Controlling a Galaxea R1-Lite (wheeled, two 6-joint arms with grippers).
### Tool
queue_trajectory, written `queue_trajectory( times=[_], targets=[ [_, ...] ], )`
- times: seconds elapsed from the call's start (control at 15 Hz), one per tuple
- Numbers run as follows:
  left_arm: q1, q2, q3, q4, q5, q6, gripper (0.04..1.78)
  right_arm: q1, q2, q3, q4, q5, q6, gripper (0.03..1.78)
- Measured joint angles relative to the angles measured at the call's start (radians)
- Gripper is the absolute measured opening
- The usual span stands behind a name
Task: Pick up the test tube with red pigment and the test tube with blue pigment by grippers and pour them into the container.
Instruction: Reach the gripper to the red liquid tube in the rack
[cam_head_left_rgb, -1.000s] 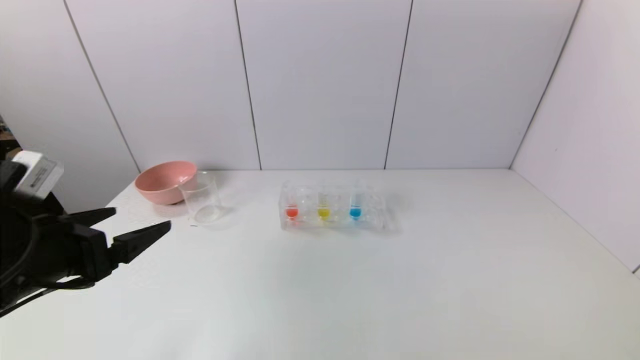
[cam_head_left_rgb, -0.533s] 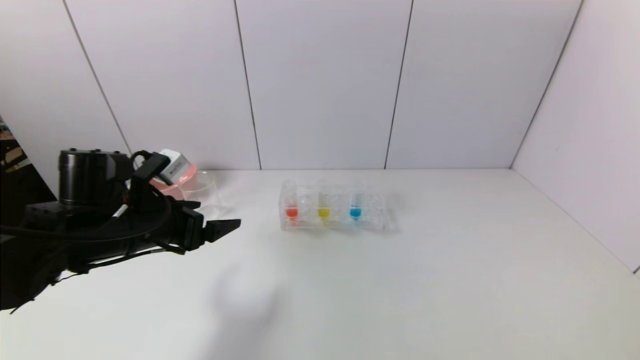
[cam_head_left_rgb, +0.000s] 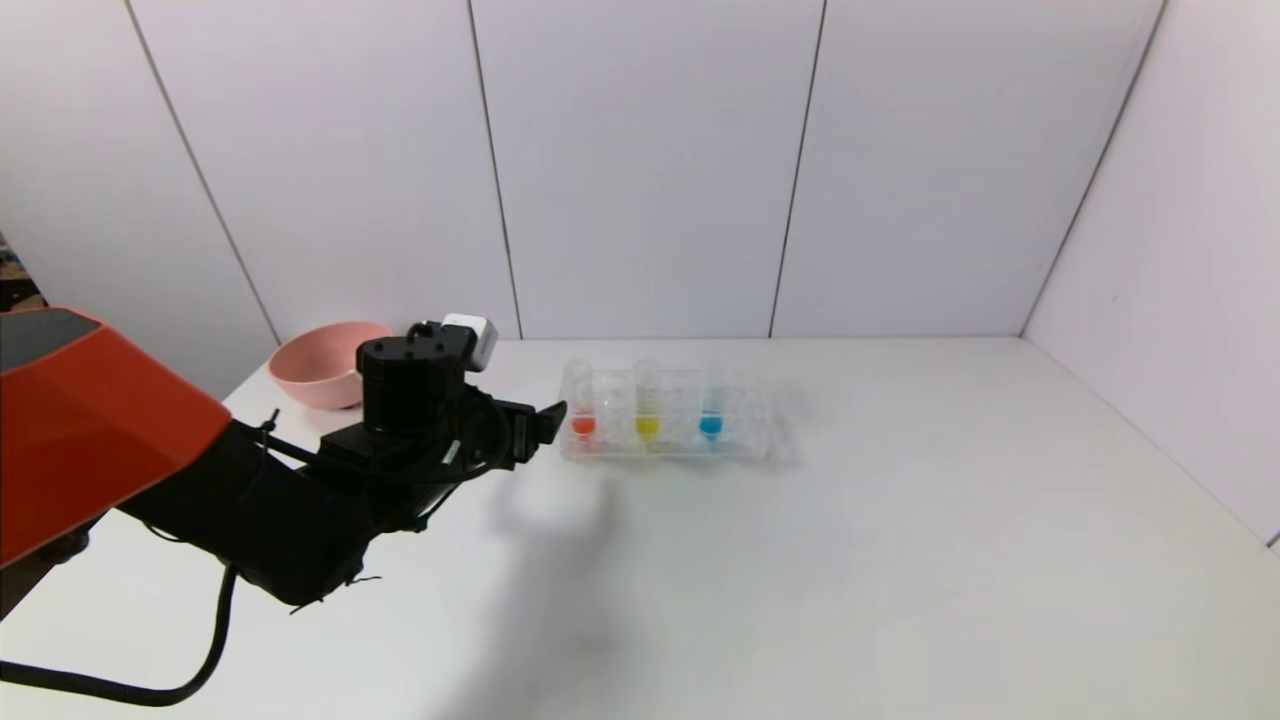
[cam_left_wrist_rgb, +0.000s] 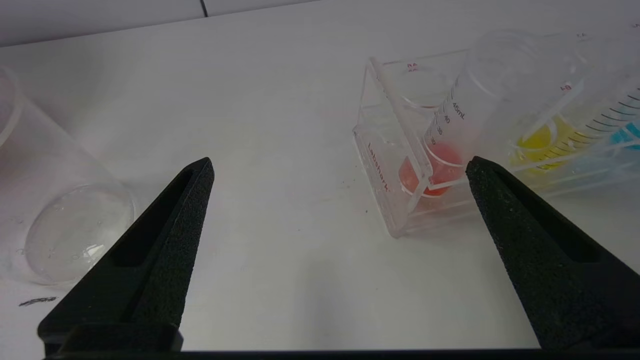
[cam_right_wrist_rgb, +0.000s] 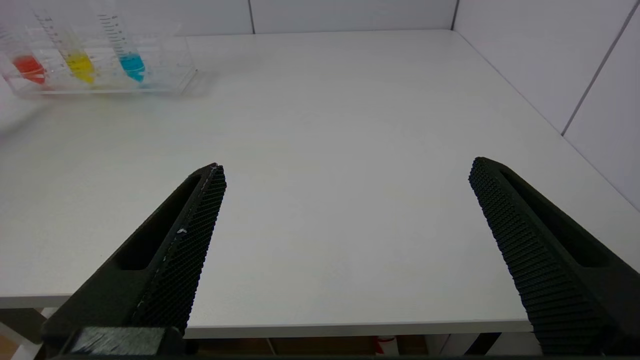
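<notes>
Step in hand, as judged: approach of left claw (cam_left_wrist_rgb: 337, 167) to test tube with red pigment (cam_head_left_rgb: 581, 405).

Left claw: spread wide, nothing held; one tip just beside the red tube at the rack's near end, other tip well short of it over bare bench (cam_head_left_rgb: 900, 560). Right claw (cam_right_wrist_rgb: 345, 167): spread wide, nothing held, parked at the bench's near edge, well apart from the rack.

Advice for the grasp:
- Centre the gap on the red tube before closing; at present the tube sits off toward one tip, not between.
- Take the tube on its upper clear length, above the rack wall, so that the tips miss the acrylic.
- Keep clear of the yellow tube (cam_head_left_rgb: 647, 407) next along.
- Lift straight up until the tapered tip leaves its hole; a tilted pull would likely drag the light rack.
- Hold upright while carrying; no cap seen.

Count:
- Tube rack (cam_head_left_rgb: 745, 447), clear: one, mid-bench.
- Tubes standing in the rack: three, namely one red, one yellow, one test tube with blue pigment (cam_head_left_rgb: 711, 406).
- Container (cam_left_wrist_rgb: 60, 220), clear beaker: one, empty, left of the rack, hidden behind the arm in the head view.
- Pink bowl (cam_head_left_rgb: 315, 367): one, far left near the wall.
- Claws: two.
</notes>
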Motion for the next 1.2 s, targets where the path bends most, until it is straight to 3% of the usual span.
queue_trajectory(
  times=[0.47, 0.87, 1.2],
  targets=[
    [-0.089, 0.160, -0.031, -0.250, 0.161, 0.004, 1.76, 0.000, 0.000, 0.000, 0.000, 0.000, 0.000, 1.77],
    [-0.137, 0.242, -0.154, -0.272, 0.304, 0.001, 1.76, 0.000, 0.000, 0.000, 0.000, 0.000, 0.000, 1.77],
    [-0.145, 0.299, -0.227, -0.316, 0.338, 0.009, 1.76, 0.000, 0.000, 0.000, 0.000, 0.000, 0.000, 1.77]
  ],
)
